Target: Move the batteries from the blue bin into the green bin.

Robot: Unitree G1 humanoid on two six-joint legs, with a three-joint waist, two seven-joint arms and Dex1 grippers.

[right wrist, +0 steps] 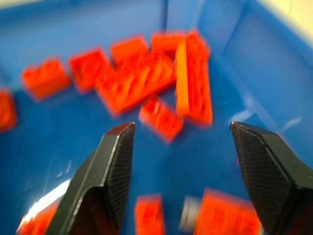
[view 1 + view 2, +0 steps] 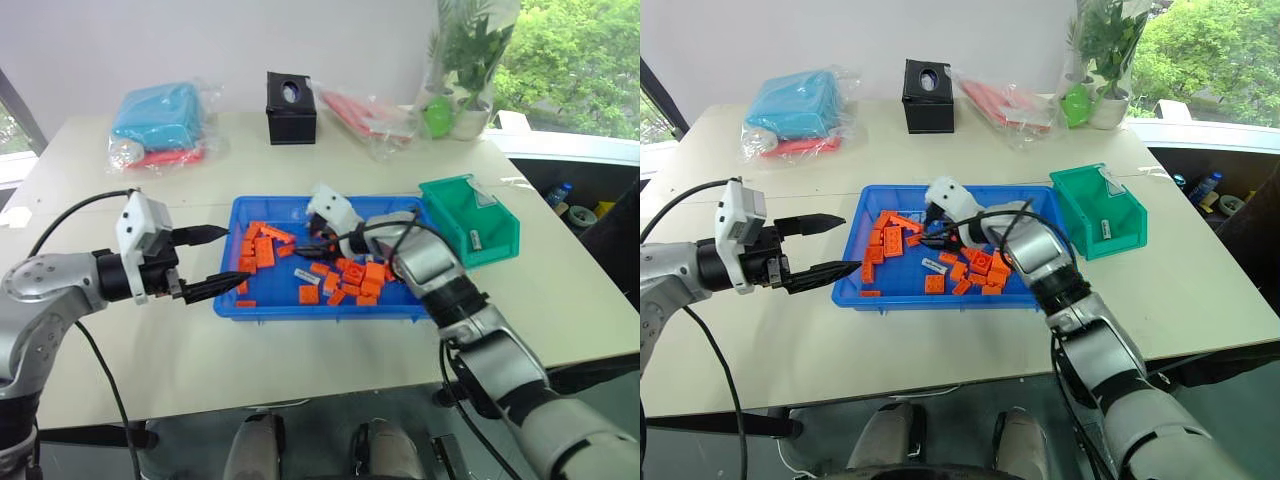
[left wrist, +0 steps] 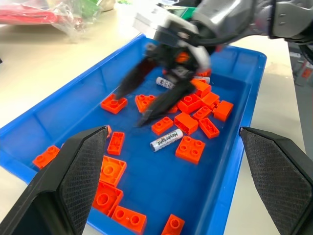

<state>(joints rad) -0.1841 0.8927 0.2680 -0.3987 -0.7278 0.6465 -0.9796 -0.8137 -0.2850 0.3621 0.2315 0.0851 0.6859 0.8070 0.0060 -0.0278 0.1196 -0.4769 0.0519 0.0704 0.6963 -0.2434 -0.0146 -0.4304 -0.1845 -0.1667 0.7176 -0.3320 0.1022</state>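
**Batteries among bricks in the blue bin, both claws wide**

Batteries lie in the blue bin point(image 2: 228, 300), a shallow bright-blue plastic tray with a rolled rim on the pale surface point(image 2: 560, 290). In the left eye view one battery point(image 2: 307, 276) rests on the tray floor among scattered orange bricks point(image 2: 262, 250), which crowd most of the tray. The right claw point(image 2: 311, 247) hangs over the bricks with its fingers apart and nothing between them. The left claw point(image 2: 225, 258) hovers at the tray's left rim, fingers spread wide and empty. The green bin point(image 2: 497, 232), deep teal plastic with a sloped cut-away front, stands just beside the tray's right end; a battery point(image 2: 475, 240) lies inside it. Farther back sit a black box point(image 2: 291, 108), a light-blue bundle in clear plastic point(image 2: 160, 115), a red wrapped packet point(image 2: 365, 112) and a potted plant point(image 2: 468, 60).

From the left wrist view, a silvery cylinder with printed lettering point(image 3: 166, 140) lies between studded bricks, and the right claw's fingers point down over another battery point(image 3: 165, 82) behind.

The right wrist view shows two textured black fingers point(image 1: 115, 161) set wide over blurred bricks.
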